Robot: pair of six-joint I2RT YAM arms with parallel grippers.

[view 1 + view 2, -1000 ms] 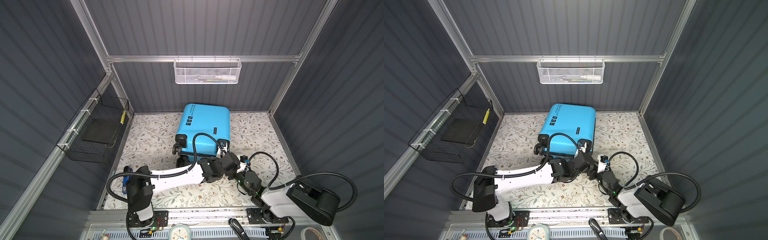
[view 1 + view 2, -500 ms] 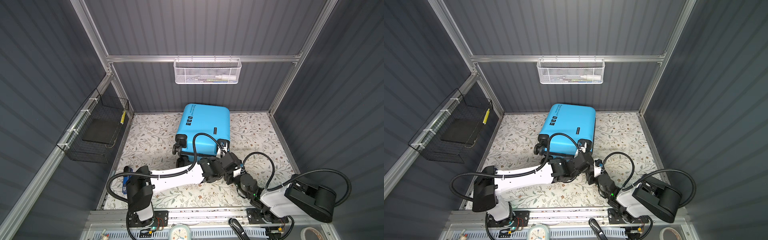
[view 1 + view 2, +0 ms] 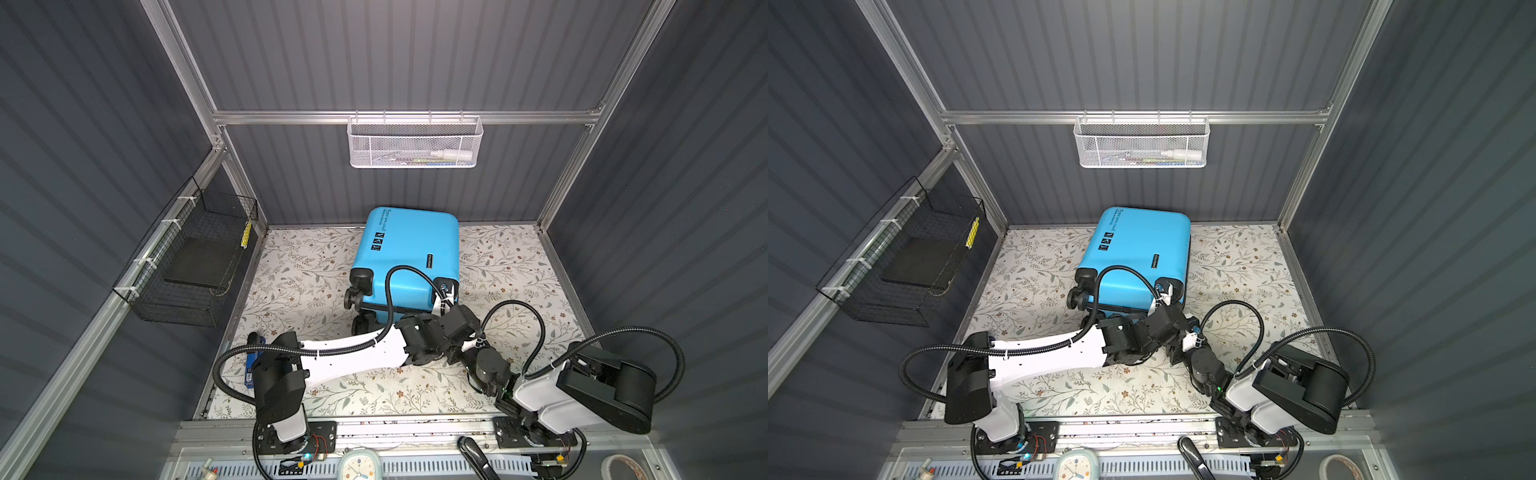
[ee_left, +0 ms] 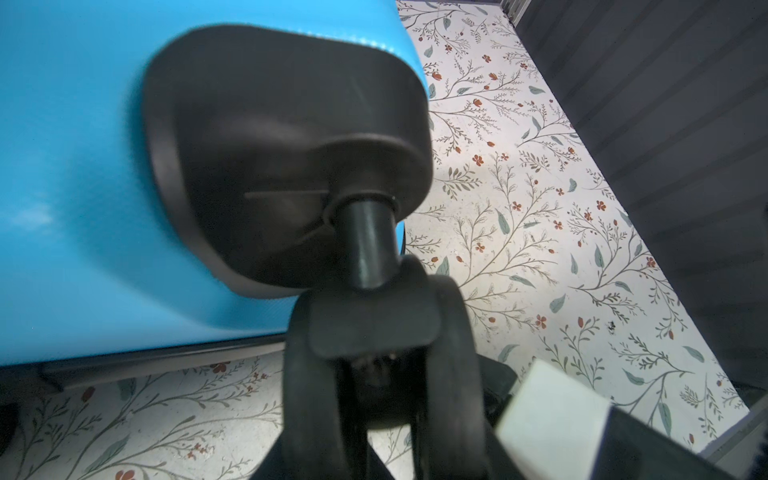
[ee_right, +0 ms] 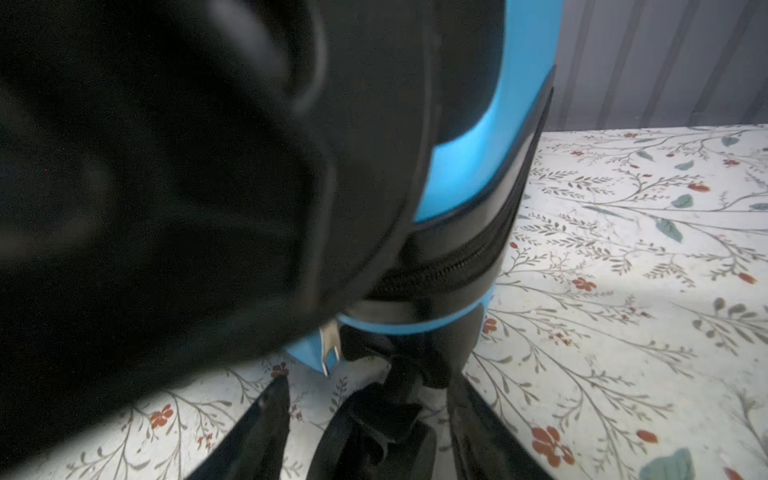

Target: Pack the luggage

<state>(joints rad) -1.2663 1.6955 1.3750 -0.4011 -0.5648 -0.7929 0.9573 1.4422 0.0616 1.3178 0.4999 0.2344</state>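
Observation:
The luggage (image 3: 409,253) (image 3: 1138,253) is a bright blue hard-shell case. It lies shut on the floral mat with its black wheels toward the front. My left arm reaches across to its near right corner. There my left gripper (image 4: 382,436) (image 3: 444,296) is shut on a black caster wheel (image 4: 374,324). My right gripper (image 5: 368,386) sits low at the same corner, mostly hidden under the left wrist in both top views. Its jaws stand apart around a lower black caster wheel (image 5: 386,415). That wheel sits just below the metal zipper pull (image 5: 330,349) and the zipper (image 5: 449,266).
A white mesh basket (image 3: 415,143) with small items hangs on the back wall. A black wire basket (image 3: 195,257) holding a dark pad is fixed to the left wall. A blue object (image 3: 249,365) lies at the mat's front left edge. Grey walls enclose the mat.
My right arm has drawn in toward the case's near right corner, under the left wrist, and its jaws have widened. The left arm and the case have stayed put.

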